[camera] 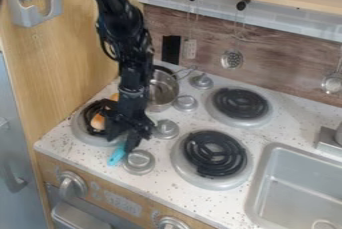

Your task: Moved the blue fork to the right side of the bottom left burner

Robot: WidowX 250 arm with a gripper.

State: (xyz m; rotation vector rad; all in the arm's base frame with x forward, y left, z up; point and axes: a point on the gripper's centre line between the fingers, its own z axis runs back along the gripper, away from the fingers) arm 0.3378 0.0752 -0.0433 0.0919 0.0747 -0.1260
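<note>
Gripper (131, 137): at bottom left burner's (80, 132) right side; whether gripping, cannot tell
Blue fork (116, 156): visible end toward counter's (57, 142) front, long axis slanting leftward

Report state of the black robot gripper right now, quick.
Black robot gripper: open or closed can't be told. It's down at the blue plastic-looking fork; whether it grips it is unclear.

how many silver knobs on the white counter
4, in a line: first knob beside the fork, second knob behind it, third knob beside the pot, fourth knob farthest back. The arm may hide more.
</note>
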